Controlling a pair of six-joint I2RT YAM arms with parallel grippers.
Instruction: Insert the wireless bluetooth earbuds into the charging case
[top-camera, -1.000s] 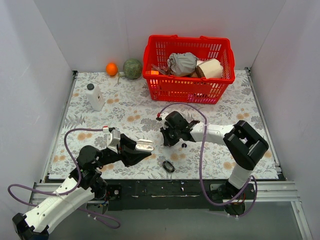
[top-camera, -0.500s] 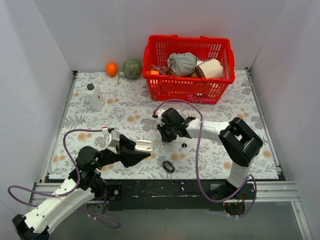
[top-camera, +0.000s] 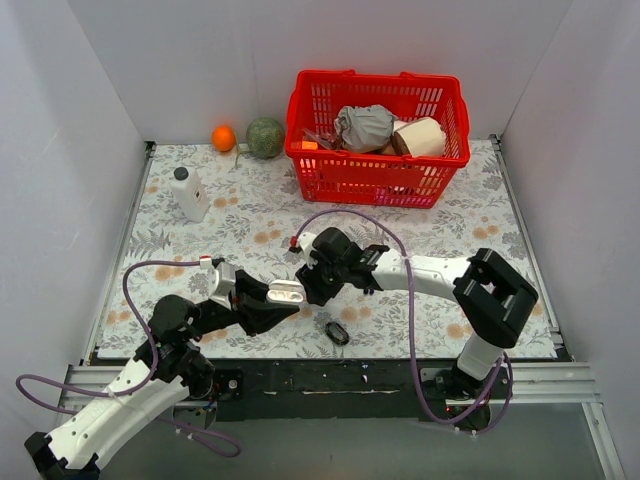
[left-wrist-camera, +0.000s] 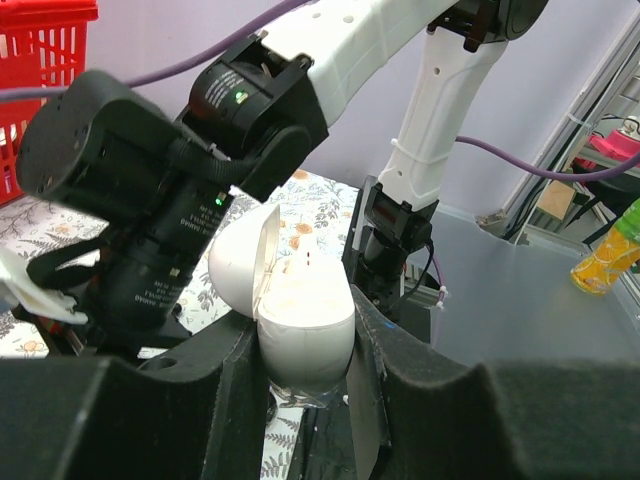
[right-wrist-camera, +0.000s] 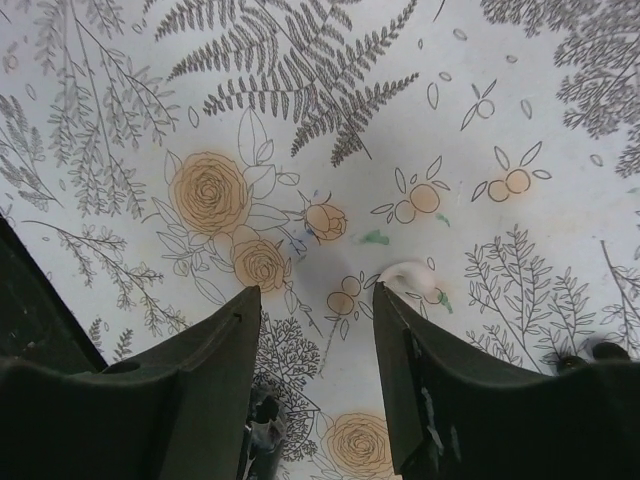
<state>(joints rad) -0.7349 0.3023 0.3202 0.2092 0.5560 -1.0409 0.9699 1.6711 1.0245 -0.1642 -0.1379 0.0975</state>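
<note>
Top cam overhead, whole table (top-camera: 450, 230); L wrist faces R arm (left-wrist-camera: 340, 50); R wrist down, prob. close.

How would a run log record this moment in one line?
left end effector: shut on charging case, lid open | right end effector: open, over floral table cover, close to charging case

The charging case (left-wrist-camera: 305, 310) is a glossy white pebble. It stands upright with its lower sides clamped between the fingers of the left gripper (left-wrist-camera: 303, 345), and its hinged lid (left-wrist-camera: 238, 262) is swung open to one side. It is held off the bench toward the near edge, a little left of the middle. The wireless bluetooth earbuds are too small to pick out with certainty.
</note>
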